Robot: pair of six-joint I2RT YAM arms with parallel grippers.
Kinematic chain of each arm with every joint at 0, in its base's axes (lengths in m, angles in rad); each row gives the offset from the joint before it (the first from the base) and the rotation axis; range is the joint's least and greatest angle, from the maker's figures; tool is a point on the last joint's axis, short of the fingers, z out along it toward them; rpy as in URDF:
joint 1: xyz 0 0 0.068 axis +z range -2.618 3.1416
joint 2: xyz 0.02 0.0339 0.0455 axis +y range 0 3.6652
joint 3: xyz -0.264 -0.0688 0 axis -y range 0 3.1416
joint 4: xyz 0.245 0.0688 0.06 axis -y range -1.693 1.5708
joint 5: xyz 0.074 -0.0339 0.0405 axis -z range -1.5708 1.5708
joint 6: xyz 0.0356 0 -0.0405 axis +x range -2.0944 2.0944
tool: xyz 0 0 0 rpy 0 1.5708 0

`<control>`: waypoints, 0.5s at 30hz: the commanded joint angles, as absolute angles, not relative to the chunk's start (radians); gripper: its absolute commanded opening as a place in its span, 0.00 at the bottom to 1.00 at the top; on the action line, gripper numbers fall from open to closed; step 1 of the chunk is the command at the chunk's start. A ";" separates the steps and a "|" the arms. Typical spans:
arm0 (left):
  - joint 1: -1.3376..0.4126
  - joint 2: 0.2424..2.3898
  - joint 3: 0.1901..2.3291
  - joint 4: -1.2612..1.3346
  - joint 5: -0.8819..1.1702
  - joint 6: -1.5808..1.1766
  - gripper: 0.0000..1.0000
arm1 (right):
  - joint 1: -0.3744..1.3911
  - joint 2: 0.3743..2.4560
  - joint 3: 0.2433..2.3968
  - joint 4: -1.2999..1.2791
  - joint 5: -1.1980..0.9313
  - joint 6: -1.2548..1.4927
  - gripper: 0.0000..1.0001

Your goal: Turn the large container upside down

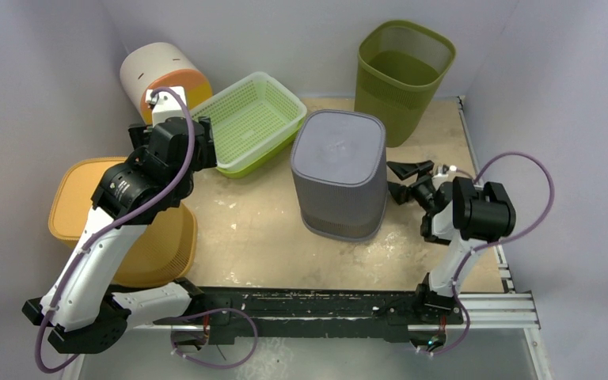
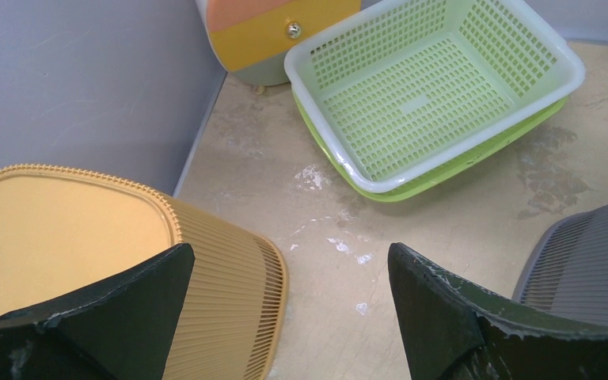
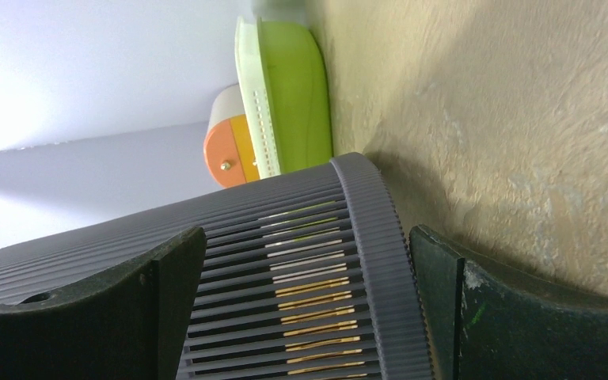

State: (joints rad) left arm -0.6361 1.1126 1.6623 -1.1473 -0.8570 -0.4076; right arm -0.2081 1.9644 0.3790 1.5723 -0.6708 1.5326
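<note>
Grey slatted container stands upside down, solid base facing up.

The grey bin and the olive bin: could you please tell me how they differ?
The grey bin stands mouth down with its closed base up, while the olive bin stands upright with its mouth open. The grey bin sits centrally; the olive bin is at the back right. The grey bin's walls are slatted, the olive bin's fine mesh. Both are squarish and tapered.
</note>
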 commanded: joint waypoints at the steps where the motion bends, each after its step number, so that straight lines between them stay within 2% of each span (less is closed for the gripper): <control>1: -0.638 1.117 1.662 -1.100 -0.868 -0.395 0.90 | -0.215 1.673 0.486 1.360 -0.591 1.244 1.00; 7: -0.638 1.115 1.631 -1.072 -0.857 -0.395 0.90 | -0.215 1.485 0.659 0.699 -0.426 0.877 1.00; 15: -0.638 1.110 1.614 -1.058 -0.842 -0.401 0.90 | -0.214 1.431 0.630 0.581 -0.354 0.758 1.00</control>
State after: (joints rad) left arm -0.6361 1.1194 1.6146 -1.1046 -0.8433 -0.4068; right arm -0.2108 1.4746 0.6472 0.7372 -0.4301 0.8959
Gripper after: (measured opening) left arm 0.894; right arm 0.998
